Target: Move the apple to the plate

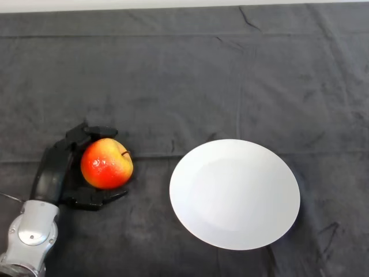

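Note:
A red and yellow apple [106, 163] sits at the left of the dark cloth, stem pointing right. My left hand [56, 167] wraps it from the left: curled fingers reach over its far side and the thumb lies under its near side. A white round plate [234, 193] lies to the right of the apple with nothing on it, a short gap of cloth between them.
The dark creased cloth [190, 86] covers the whole table. Its far edge runs along the top of the view.

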`<state>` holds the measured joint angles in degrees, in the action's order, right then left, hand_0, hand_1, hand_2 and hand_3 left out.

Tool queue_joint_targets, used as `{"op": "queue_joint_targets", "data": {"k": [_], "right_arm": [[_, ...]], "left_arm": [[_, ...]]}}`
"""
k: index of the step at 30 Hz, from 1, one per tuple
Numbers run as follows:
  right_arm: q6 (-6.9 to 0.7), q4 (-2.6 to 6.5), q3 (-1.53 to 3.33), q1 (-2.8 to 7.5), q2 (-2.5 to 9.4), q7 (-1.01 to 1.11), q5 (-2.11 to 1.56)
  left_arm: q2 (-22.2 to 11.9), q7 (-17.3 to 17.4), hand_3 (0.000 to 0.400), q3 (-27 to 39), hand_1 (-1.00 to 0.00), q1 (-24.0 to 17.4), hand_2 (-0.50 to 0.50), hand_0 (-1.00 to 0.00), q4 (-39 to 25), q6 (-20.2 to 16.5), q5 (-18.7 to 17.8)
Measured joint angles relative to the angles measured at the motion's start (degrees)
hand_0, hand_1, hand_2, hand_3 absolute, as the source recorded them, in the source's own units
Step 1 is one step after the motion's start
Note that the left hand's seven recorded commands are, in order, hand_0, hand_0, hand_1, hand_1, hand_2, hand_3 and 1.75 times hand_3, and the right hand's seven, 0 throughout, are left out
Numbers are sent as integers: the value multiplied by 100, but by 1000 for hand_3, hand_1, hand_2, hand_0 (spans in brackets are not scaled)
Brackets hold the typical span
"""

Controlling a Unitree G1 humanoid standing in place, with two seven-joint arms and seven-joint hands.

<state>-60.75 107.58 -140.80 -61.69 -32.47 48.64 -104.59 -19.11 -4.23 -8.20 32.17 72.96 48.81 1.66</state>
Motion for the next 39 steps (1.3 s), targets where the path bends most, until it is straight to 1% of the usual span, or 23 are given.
{"op": "queue_joint_targets", "data": {"k": [3,7,13,20,23,27,31,39], "right_arm": [[0,0,0,0,0,0,0],[0,0,0,0,0,0,0],[0,0,0,0,0,-1,0],[0,0,0,0,0,-1,0],[0,0,0,0,0,-1,0],[0,0,0,0,0,-2,0],[0,0,0,0,0,-2,0],[1,0,0,0,0,-3,0]], "left_arm": [[-3,-72,400,-1,-945,-1,-27,-1000,-38,0,23],[-4,-340,400,-13,-949,-4,-25,-1000,-146,2,244],[-11,-996,400,-23,-949,-14,-25,-1000,-554,101,617],[-34,-1751,400,-86,-949,-20,-25,-1000,-758,327,1056],[-85,-2011,400,-236,-949,-29,-25,-1000,-795,341,1265],[-93,-2336,400,-269,-949,-195,-25,-1000,-1250,333,1549],[-86,-2518,400,-406,-949,-222,-25,-1000,-1533,227,1711],[66,-2529,400,-745,-953,-242,-24,-1000,-2197,159,1867]]}}
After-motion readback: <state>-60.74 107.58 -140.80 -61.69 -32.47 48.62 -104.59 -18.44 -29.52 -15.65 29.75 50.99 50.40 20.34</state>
